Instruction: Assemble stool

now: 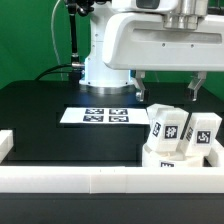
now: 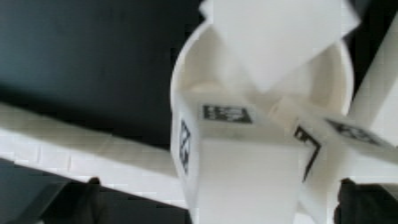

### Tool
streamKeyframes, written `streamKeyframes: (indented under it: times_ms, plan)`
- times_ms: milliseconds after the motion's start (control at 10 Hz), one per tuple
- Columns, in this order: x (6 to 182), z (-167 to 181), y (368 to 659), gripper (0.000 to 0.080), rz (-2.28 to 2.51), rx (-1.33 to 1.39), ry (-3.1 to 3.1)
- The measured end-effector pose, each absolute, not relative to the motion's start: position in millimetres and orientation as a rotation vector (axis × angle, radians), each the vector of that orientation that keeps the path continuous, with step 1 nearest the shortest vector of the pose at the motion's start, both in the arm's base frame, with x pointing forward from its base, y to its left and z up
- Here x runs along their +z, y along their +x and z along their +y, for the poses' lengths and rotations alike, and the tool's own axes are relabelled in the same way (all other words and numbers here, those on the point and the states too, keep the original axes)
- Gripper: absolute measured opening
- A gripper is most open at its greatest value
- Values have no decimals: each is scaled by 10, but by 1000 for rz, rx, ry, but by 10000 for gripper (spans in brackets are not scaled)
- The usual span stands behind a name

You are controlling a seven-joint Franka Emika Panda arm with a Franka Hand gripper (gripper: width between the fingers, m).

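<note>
Worktop [image 1: 40, 105] is black, with the marker board [image 1: 97, 116] lying flat at the exterior view's left; rightward, the seat disc [image 1: 165, 158] carries upright tagged legs [image 1: 168, 126] by the rail wall [image 1: 110, 180]; the tool [image 1: 166, 88] hangs spread above, grasping nothing

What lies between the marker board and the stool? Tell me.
Nothing. In the exterior view, only a narrow strip of bare black table separates the marker board from the stool.
</note>
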State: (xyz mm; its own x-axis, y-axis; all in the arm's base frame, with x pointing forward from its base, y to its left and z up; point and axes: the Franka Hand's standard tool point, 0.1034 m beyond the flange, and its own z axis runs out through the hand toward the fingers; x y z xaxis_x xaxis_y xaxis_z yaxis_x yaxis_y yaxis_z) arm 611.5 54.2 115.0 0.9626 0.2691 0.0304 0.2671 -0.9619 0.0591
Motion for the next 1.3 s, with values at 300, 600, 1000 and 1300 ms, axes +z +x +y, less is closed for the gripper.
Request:
streamKeyframes:
  times_ms: [300, 600, 1000, 1300]
  plan:
    - [1129, 579, 6133, 649, 680, 89, 3005]
    - [1110, 540, 6132, 649, 1151, 67, 2849]
    - [1105, 562, 6129, 649, 1673, 23, 2537]
    - [1023, 594, 6156, 649, 2070, -85, 2212]
